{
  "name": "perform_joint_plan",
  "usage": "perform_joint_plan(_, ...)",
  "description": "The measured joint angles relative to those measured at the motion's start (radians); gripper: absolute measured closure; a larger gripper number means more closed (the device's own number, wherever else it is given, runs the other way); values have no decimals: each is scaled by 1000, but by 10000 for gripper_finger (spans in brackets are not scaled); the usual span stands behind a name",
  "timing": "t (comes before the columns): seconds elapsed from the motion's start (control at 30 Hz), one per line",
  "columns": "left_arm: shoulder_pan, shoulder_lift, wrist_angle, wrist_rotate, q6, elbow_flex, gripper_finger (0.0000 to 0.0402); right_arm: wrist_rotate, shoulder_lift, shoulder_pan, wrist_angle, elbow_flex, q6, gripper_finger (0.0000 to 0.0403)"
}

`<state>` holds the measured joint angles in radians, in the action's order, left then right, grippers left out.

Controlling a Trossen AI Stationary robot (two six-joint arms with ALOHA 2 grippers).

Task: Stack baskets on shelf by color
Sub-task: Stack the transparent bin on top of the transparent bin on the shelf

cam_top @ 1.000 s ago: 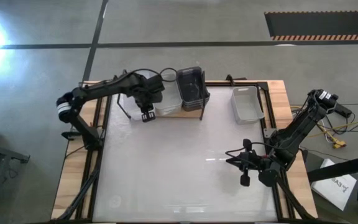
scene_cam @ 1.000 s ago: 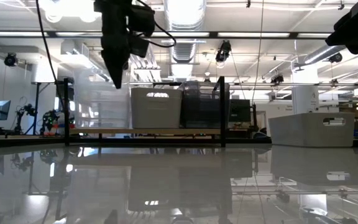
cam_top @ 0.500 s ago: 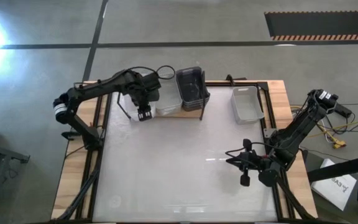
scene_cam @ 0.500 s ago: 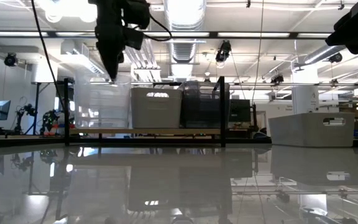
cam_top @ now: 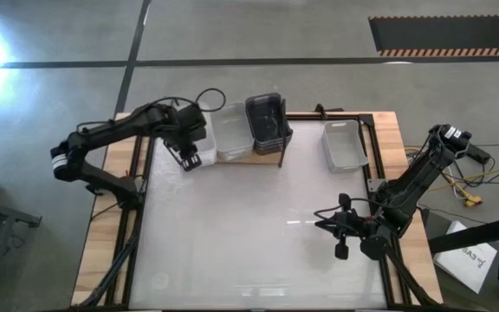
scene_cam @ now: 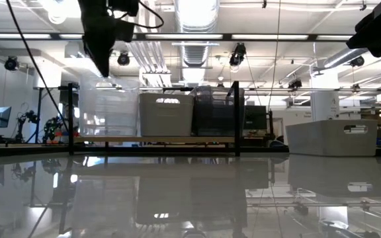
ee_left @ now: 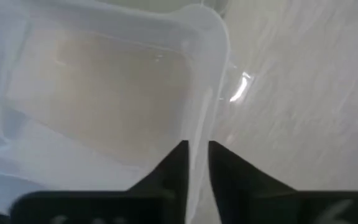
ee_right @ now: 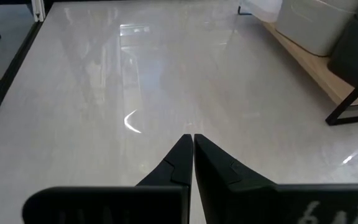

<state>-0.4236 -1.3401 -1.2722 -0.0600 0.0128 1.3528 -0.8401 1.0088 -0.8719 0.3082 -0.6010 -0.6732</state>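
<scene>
No legible text, label, brand, number or sign in any view. White card (cam_top: 468, 260) on floor beside table's right edge carries dark print, too small to read. Striped hazard strip (cam_top: 447, 52) on floor at far right shows pattern only, no lettering. Baskets and shelf bear no visible markings. Nothing readable near fingers in either wrist view.

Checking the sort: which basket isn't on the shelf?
The light grey basket at the table's right edge, apart from the three on the wire-framed shelf.
</scene>
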Motion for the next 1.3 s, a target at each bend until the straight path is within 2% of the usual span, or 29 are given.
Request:
perform_joint_plan(0.07,1,15,34,4,0,-49,386,0,0,0,1,0,5,394)
perform_joint_plan(0.13,2,21,70,14,-1,-91,396,0,0,0,0,0,5,394)
perform_joint_plan(0.33,-1,15,89,-34,-37,-146,396,0,0,0,-3,0,-1,394)
perform_joint_plan(0.63,-2,96,76,-111,-59,-77,400,0,0,0,-6,0,-7,394)
perform_joint_plan(0.8,-2,144,86,-110,-98,-122,400,0,0,0,-7,0,-6,394)
perform_joint_plan(1.03,-2,124,123,-71,-85,-207,399,0,0,0,-7,0,-6,394)
perform_joint_plan(1.17,-2,104,119,-65,-79,-208,375,0,0,0,-7,0,-6,394)
perform_joint_plan(1.3,-4,104,118,-63,-79,-187,319,0,0,0,-7,0,-6,394)
